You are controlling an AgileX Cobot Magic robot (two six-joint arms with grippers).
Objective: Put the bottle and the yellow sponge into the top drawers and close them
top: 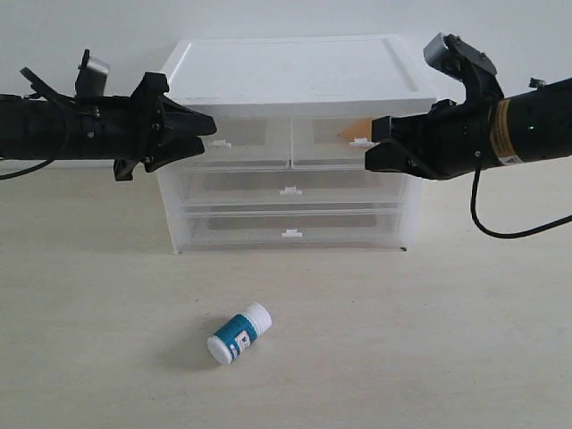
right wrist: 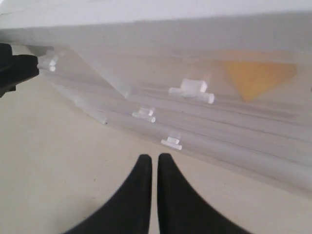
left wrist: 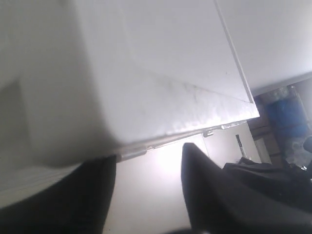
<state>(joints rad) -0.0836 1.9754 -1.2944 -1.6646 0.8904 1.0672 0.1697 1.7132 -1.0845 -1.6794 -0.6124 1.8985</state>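
Left hand: held level at the cabinet front's left edge, fingers apart, empty.
Bottle: on its side on the surface, well apart from both hands.
Yellow sponge: inside the right top drawer.
Right hand: level, fingers together, beside that drawer's handle.

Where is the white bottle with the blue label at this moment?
In the exterior view the bottle lies on its side on the table, in front of the cabinet and a little left of centre.

The bottle lies before the cabinet; the sponge inside its right top drawer.
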